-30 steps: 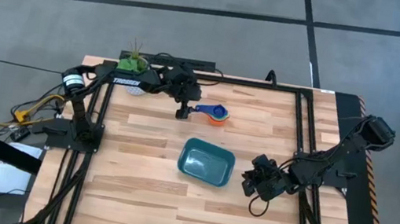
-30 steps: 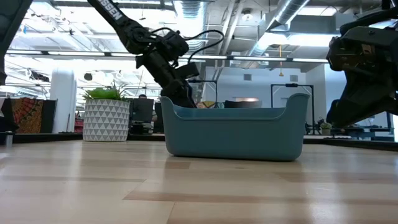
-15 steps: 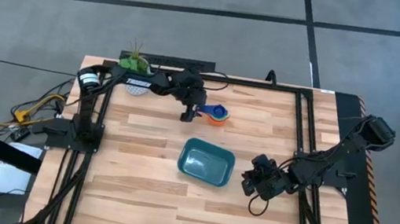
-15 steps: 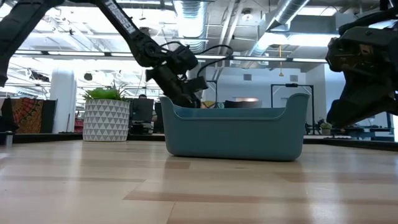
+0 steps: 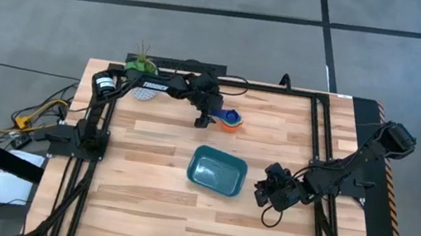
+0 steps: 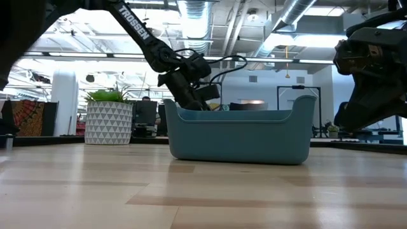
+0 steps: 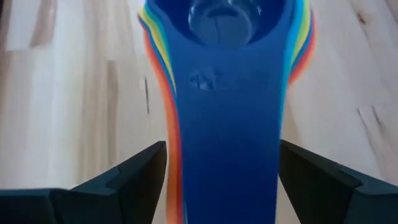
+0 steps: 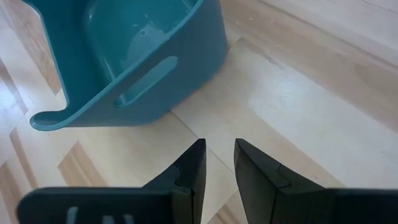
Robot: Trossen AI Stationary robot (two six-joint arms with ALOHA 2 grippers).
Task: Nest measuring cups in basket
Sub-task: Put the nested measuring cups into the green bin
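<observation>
Blue on top, with orange, yellow, green and lighter blue rims showing beneath: the measuring cups (image 5: 230, 120) sit nested in one stack on the wooden tabletop (image 5: 150, 184), toward the far edge. Left pincer (image 5: 203, 120) is down at the handle end of that stack; in the left wrist view the dark blue handle (image 7: 227, 130) runs straight between the two fingers (image 7: 134, 171), which stand wide apart on either side of it with wood showing in the gaps, so not clamped. Exact number of cups cannot be told from the layered edges; at least five colours are visible. One basket (image 5: 217, 172), teal, rounded-rectangular, rests near the middle of the tabletop, nearer than the stack and well apart from it; its inside shows bare. In the low view the basket (image 6: 240, 135) stands in front and hides the cups, with the left arm dropping behind its far rim. Right pincer (image 5: 266, 195) waits low beside the basket's right end; in the right wrist view its fingers (image 8: 189, 171) are close together with a narrow gap, holding nothing, pointed at bare wood just beside the basket wall (image 8: 134, 74) and its slot handle. One white patterned pot with a green plant (image 5: 142, 68) stands at the far left corner.
</observation>
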